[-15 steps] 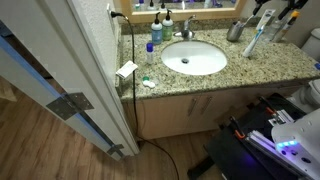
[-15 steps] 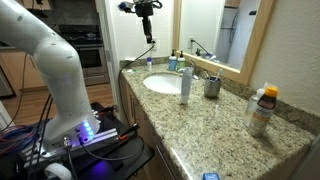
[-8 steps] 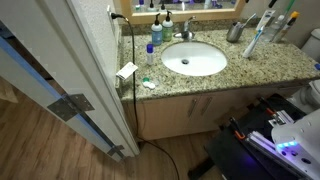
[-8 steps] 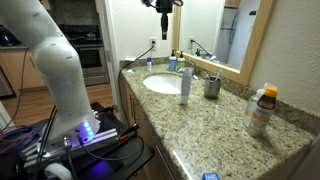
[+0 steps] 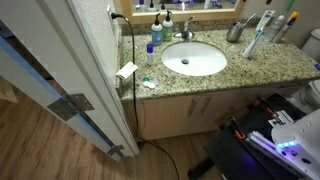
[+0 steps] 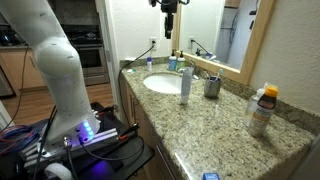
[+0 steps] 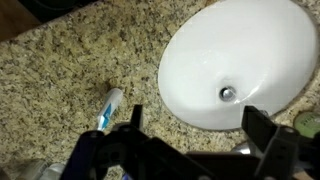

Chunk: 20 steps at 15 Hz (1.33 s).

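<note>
My gripper (image 6: 168,12) hangs high over the white sink basin (image 6: 162,83), close to the mirror, and nothing is near its fingers. In the wrist view the gripper (image 7: 198,128) is open and empty, its dark fingers (image 7: 135,118) spread over the near rim of the basin (image 7: 235,55) with the drain below. A white tube with a blue end (image 7: 108,107) stands on the speckled granite counter (image 7: 70,70) beside the basin. The gripper does not show in the exterior view from above the counter.
A tall white tube (image 6: 185,83), a grey cup (image 6: 211,86) and a blue bottle (image 6: 172,63) stand around the sink. An orange-capped bottle (image 6: 262,108) stands further along the counter. The faucet (image 5: 188,25) is at the back, a door (image 5: 60,80) and cable beside the cabinet.
The arm has shifted the gripper a little toward the mirror and slightly higher, above the sink. The jaws stayed open. Nothing on the counter moved.
</note>
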Motion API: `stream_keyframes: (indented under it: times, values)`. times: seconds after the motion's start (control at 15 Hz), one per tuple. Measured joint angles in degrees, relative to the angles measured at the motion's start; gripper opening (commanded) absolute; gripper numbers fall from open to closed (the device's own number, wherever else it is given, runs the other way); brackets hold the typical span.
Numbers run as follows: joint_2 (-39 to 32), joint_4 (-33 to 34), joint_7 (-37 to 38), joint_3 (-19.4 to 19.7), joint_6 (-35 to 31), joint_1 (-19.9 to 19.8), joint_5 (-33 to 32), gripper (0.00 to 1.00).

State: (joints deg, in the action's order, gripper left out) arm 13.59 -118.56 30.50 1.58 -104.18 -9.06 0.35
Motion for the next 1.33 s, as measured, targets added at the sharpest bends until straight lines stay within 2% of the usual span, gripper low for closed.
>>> stream_keyframes:
  times: [0.13,0.33,0.4,0.8,1.0,1.2,1.33]
  values:
    - [-5.9,3.1,-3.7,-0.1,0.0,1.6,-0.1,1.00]
    - [-14.7,12.3,-10.0,0.0,3.0,3.0,0.9,1.00]
    - [-16.1,14.1,-10.1,0.1,3.5,3.2,1.0,1.00]
    - [-15.7,13.7,-9.6,0.3,3.4,3.4,0.3,1.00]
    - [-19.0,15.1,-14.7,0.3,2.4,4.5,-1.7,1.00]
    - [-26.3,21.9,-18.8,0.4,1.5,4.7,-0.9,1.00]
    - [-31.5,28.1,-18.4,0.6,2.4,4.5,1.2,1.00]
